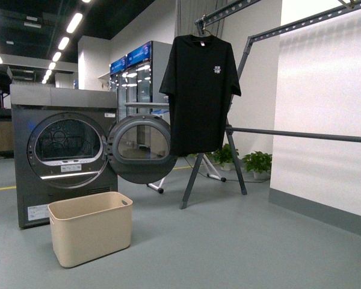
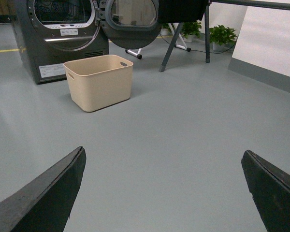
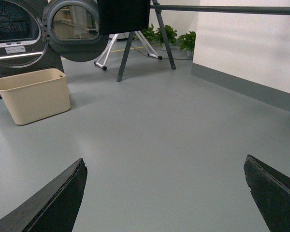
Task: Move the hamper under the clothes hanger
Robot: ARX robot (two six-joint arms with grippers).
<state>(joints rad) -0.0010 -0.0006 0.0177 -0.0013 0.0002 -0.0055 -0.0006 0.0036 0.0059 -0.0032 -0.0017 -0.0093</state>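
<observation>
The beige hamper (image 1: 91, 227) stands empty on the grey floor in front of the dryer, left of the clothes hanger. It also shows in the left wrist view (image 2: 99, 81) and the right wrist view (image 3: 34, 94). The dark grey clothes hanger (image 1: 245, 54) stands at the right with a black T-shirt (image 1: 200, 90) hung on it; its legs show in the left wrist view (image 2: 170, 46) and the right wrist view (image 3: 125, 55). My left gripper (image 2: 163, 157) is open and empty, well short of the hamper. My right gripper (image 3: 164, 162) is open and empty over bare floor.
A dark grey dryer (image 1: 63, 153) stands behind the hamper with its round door (image 1: 139, 149) swung open to the right. A white wall (image 1: 325, 108) with a grey skirting runs along the right. Potted plants (image 1: 257, 162) stand behind the rack's legs.
</observation>
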